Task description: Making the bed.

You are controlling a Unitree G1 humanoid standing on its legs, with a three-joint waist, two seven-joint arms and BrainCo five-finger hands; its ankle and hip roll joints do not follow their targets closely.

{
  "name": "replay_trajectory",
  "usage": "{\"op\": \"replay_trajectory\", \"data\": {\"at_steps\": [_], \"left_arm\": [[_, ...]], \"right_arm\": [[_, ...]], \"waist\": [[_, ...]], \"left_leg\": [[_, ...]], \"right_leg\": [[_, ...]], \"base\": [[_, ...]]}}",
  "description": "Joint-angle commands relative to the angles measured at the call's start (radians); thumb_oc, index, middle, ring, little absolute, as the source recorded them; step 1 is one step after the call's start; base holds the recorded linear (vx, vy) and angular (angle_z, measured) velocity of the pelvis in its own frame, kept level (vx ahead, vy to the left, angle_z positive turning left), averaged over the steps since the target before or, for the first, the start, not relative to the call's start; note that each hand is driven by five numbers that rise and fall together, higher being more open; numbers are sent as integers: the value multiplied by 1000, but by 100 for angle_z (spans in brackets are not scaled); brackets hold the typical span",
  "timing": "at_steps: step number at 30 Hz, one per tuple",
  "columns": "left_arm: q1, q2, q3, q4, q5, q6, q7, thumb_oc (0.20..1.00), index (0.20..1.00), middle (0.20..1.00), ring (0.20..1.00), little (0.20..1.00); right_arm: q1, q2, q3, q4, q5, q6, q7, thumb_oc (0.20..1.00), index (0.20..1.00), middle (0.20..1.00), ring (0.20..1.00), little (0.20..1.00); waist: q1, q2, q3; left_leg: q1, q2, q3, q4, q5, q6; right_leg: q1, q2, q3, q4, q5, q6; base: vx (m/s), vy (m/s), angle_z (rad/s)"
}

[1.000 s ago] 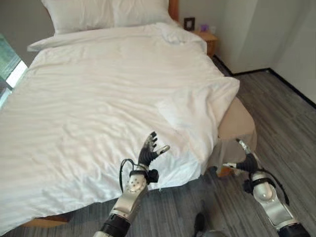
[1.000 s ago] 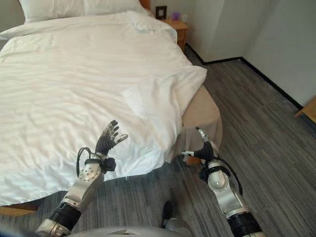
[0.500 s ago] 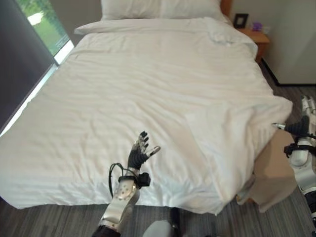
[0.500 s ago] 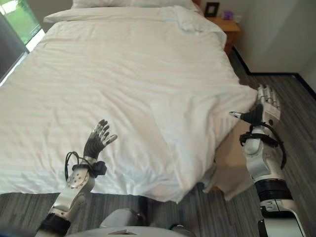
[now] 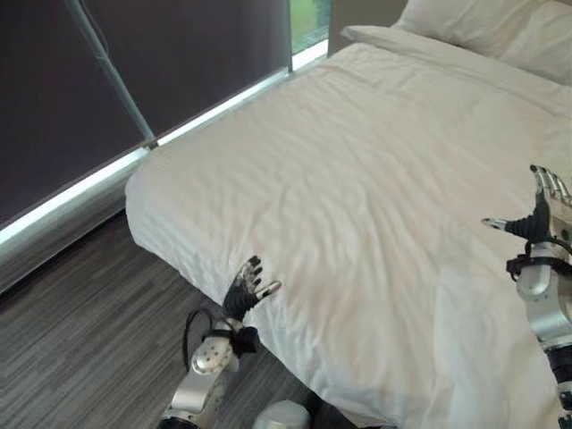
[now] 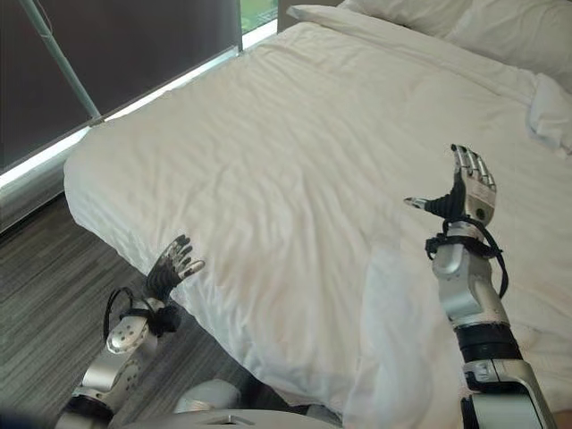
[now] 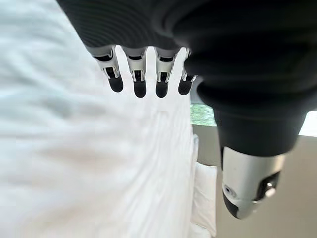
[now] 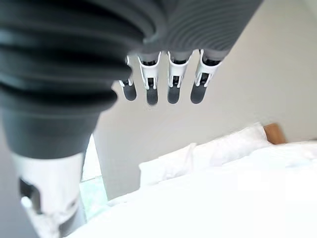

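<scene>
A white duvet (image 5: 357, 179) covers the bed, lightly wrinkled, with a folded-over flap (image 6: 402, 304) near the foot at my right. White pillows (image 6: 447, 18) lie at the head, at the far upper right. My left hand (image 5: 246, 288) is open, fingers straight, held up just in front of the duvet's near corner edge. Raised above the duvet with fingers spread and thumb out, my right hand (image 6: 466, 192) is open and holds nothing. In the wrist views, the left fingers (image 7: 140, 82) and the right fingers (image 8: 171, 82) show straight with nothing between them.
A dark window wall (image 5: 134, 80) with a bright strip at its base runs along the bed's far side at my left. Grey wood-look floor (image 5: 80, 340) lies between it and the bed's corner.
The whole picture has swung left: the window wall now shows and the nightstand is out of sight. My right hand now stands raised over the duvet. Both hands stay open.
</scene>
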Motion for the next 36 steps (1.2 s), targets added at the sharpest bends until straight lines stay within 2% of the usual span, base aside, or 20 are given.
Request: {"op": "replay_trajectory", "data": {"at_steps": [1, 4, 6, 7, 9, 10, 11, 13, 14, 15, 16, 19, 20, 21, 23, 27, 29, 33, 35, 36], "left_arm": [[-36, 2, -18, -64, -41, -22, -22, 1000, 1000, 1000, 1000, 1000], [-21, -9, -21, -58, -54, -17, -29, 1000, 1000, 1000, 1000, 1000], [-12, -29, -21, -59, -77, -18, -27, 1000, 1000, 1000, 1000, 1000], [-9, -38, -21, -55, -78, -17, -29, 1000, 1000, 1000, 1000, 1000], [-11, -56, -21, -48, -77, -17, -28, 1000, 1000, 1000, 1000, 1000], [-13, -63, -24, -41, -77, -12, -31, 1000, 1000, 1000, 1000, 1000], [1, -67, -28, -42, -95, -4, -42, 1000, 1000, 1000, 1000, 1000], [16, -73, -28, -29, -115, -2, -44, 1000, 1000, 1000, 1000, 1000], [16, -74, -28, -28, -115, -2, -44, 1000, 1000, 1000, 1000, 1000], [21, -67, -36, -26, -122, 1, -44, 1000, 1000, 1000, 1000, 1000], [23, -56, -63, -22, -141, 7, -46, 1000, 1000, 1000, 1000, 1000], [4, -41, -105, -3, -144, 9, -52, 1000, 1000, 1000, 1000, 1000], [-12, -35, -122, 3, -141, 7, -52, 1000, 1000, 1000, 1000, 1000], [-26, -34, -130, 10, -136, 8, -57, 1000, 1000, 1000, 1000, 1000], [-40, -34, -142, 18, -120, 7, -65, 1000, 1000, 1000, 1000, 1000], [-48, -42, -142, 31, -118, 4, -73, 1000, 1000, 1000, 1000, 1000], [-62, -62, -147, 53, -103, 11, -80, 1000, 1000, 1000, 1000, 1000], [-90, -77, -164, 79, -81, 14, -84, 1000, 1000, 1000, 1000, 1000], [-141, -101, -189, 100, -48, 16, -83, 1000, 1000, 1000, 1000, 1000], [-142, -101, -192, 102, -47, 14, -83, 1000, 1000, 1000, 1000, 1000]], "right_arm": [[1, -43, 49, 34, 23, -41, 37, 1000, 1000, 1000, 1000, 1000], [-2, -9, 107, 84, 27, -44, 54, 1000, 1000, 1000, 1000, 1000], [-7, 14, 148, 122, 57, -56, 54, 1000, 1000, 1000, 1000, 1000], [-8, 18, 156, 132, 64, -57, 58, 1000, 1000, 1000, 1000, 1000], [-4, 21, 170, 141, 68, -52, 60, 1000, 1000, 1000, 1000, 1000], [10, 23, 170, 163, 76, -38, 52, 1000, 1000, 1000, 1000, 1000], [10, 19, 181, 217, 65, -23, 48, 1000, 1000, 1000, 1000, 1000], [-26, -5, 200, 290, 48, -9, 42, 1000, 1000, 1000, 1000, 1000], [-28, -5, 201, 292, 48, -9, 41, 1000, 1000, 1000, 1000, 1000], [-56, -19, 208, 342, 58, -2, 29, 1000, 1000, 1000, 1000, 1000], [-108, -56, 243, 447, 68, 14, 23, 1000, 1000, 1000, 1000, 1000], [-180, -126, 271, 546, 60, 35, 27, 1000, 1000, 1000, 1000, 1000], [-212, -150, 287, 554, 54, 40, 32, 802, 802, 802, 802, 802], [-224, -171, 292, 562, 50, 43, 33, 492, 492, 492, 492, 492], [-238, -195, 302, 564, 31, 38, 41, 200, 200, 200, 200, 200], [-239, -240, 295, 518, -4, 46, 42, 200, 200, 200, 200, 200], [-191, -264, 213, 335, -34, 46, 30, 200, 200, 200, 200, 200], [-119, -264, 115, 206, -57, 50, 19, 200, 200, 200, 200, 200], [-16, -235, 9, 101, -75, 51, 6, 200, 200, 200, 200, 200], [-8, -235, 2, 94, -76, 52, 8, 200, 200, 200, 200, 200]], "waist": [[-7, 23, -51], [2, 46, -37], [5, 80, -10], [1, 91, -4], [-19, 107, 17], [-51, 103, 31], [-64, 103, 31], [-61, 110, 31], [-62, 110, 30], [-60, 116, 31], [-59, 136, 29], [-74, 153, 33], [-78, 154, 43], [-83, 154, 48], [-96, 154, 46], [-109, 148, 58], [-135, 124, 52], [-157, 96, 42], [-193, 64, 36], [-189, 63, 37]], "left_leg": [[-59, 150, 74, -27, -27, -108], [-98, 168, 45, -27, 20, -154], [-139, 184, 38, -27, 72, -193], [-150, 189, 52, -27, 82, -197], [-167, 204, 160, -27, 108, -188], [-158, 233, 334, -12, 103, -160], [-136, 242, 356, 90, 23, -157], [-108, 214, 252, 180, -57, -157], [-112, 214, 251, 181, -54, -156], [-101, 205, 197, 209, -59, -159], [-82, 210, 128, 138, -91, -147], [-77, 209, 132, -8, -60, -143], [-87, 204, 133, -27, -55, -141], [-100, 199, 143, -27, -58, -141], [-106, 197, 168, -27, -65, -137], [-81, 191, 192, -27, -70, -128], [-51, 181, 224, -27, -89, -113], [-31, 168, 246, -27, -105, -100], [-12, 147, 268, -27, -125, -82], [-11, 146, 270, -27, -126, -81]], "right_leg": [[54, 25, -93, 107, -188, 0], [88, 58, -144, 41, -197, -25], [102, 80, -188, 11, -213, -42], [100, 78, -205, 11, -219, -41], [96, 66, -236, 11, -224, -39], [88, 46, -266, 11, -222, -37], [59, 27, -272, 11, -203, -42], [17, 18, -245, 11, -186, -46], [13, 18, -246, 11, -183, -46], [-12, 27, -230, 11, -183, -45], [-58, 46, -209, 11, -181, -30], [-115, 44, -202, 11, -155, -16], [-139, 42, -193, 11, -141, -13], [-157, 41, -191, 11, -136, -11], [-179, 41, -185, 11, -122, -9], [-183, 36, -152, 11, -97, -2], [-177, 18, -131, 11, -72, 13], [-180, 9, -114, 11, -53, 26], [-188, -1, -95, 11, -29, 50], [-188, -2, -93, 11, -29, 51]], "base": [[-16, -242, 7], [-110, -268, 48], [-165, -227, 90], [-172, -101, 67], [-194, -65, 58], [-270, -116, 93], [-251, -126, 113], [-105, -32, 35], [-62, 9, -63], [-84, 16, -58], [-108, 39, -25], [-95, 90, -20], [-155, 106, -38], [-143, 85, -4], [-71, 75, 0], [-47, 85, -33], [-94, 172, -6], [-77, 105, -28], [-89, 118, -24], [-95, 135, -24]]}}
